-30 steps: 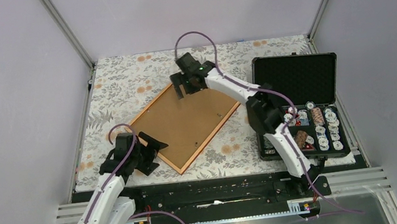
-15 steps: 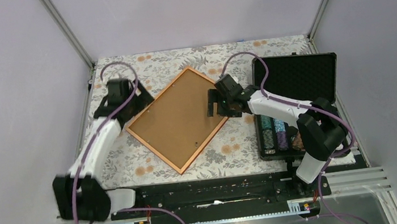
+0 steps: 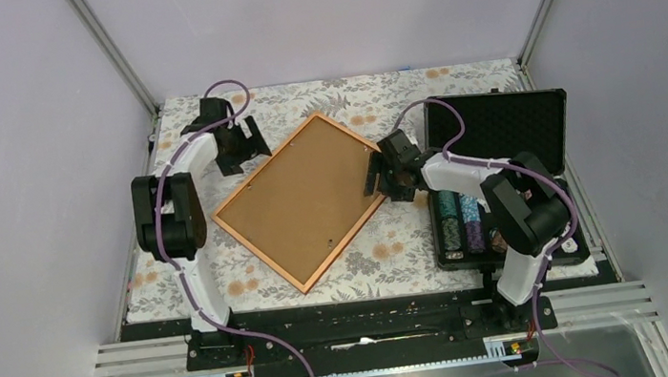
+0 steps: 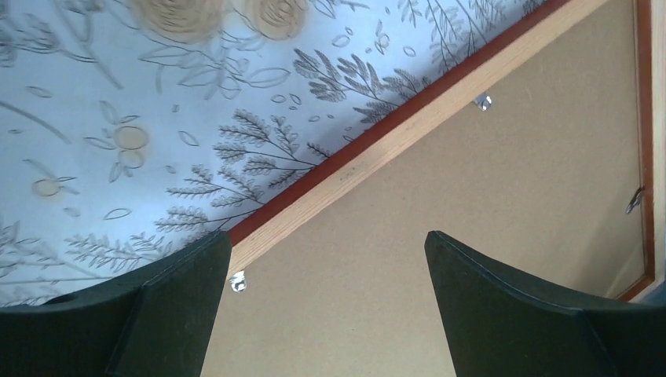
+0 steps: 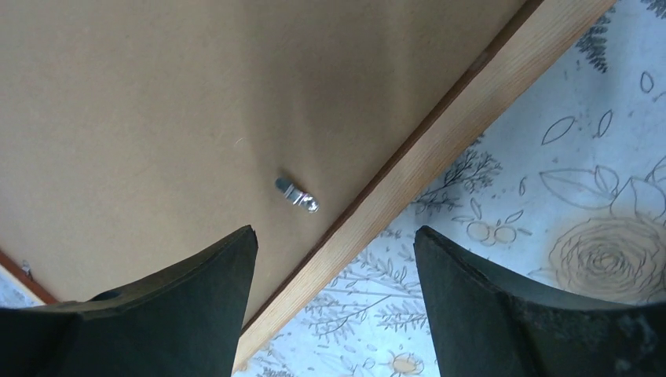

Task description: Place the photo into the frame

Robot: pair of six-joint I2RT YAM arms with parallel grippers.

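Note:
The frame (image 3: 265,165) lies back-up on the floral cloth, a plain brown backing board (image 3: 298,202) filling it. The photo is out of view. My left gripper (image 3: 243,147) is open at the frame's far-left edge; in the left wrist view it (image 4: 327,236) hovers over the board (image 4: 510,196) just inside the wooden rail (image 4: 408,126). At the right-hand edge my right gripper (image 3: 377,175) is open. In the right wrist view its fingers (image 5: 334,232) straddle the rail (image 5: 440,149) with gaps on both sides.
A black case (image 3: 497,135) stands open at the right, close behind the right gripper, with rows of chips (image 3: 459,221) in it. Small metal clips (image 5: 297,195) (image 4: 483,100) sit along the board's edges. Cage posts and walls bound the cloth.
The left arm has swung from the near-left corner up to the frame's far-left edge. The right arm moved from the frame's far corner to its right edge, and its jaws narrowed a little.

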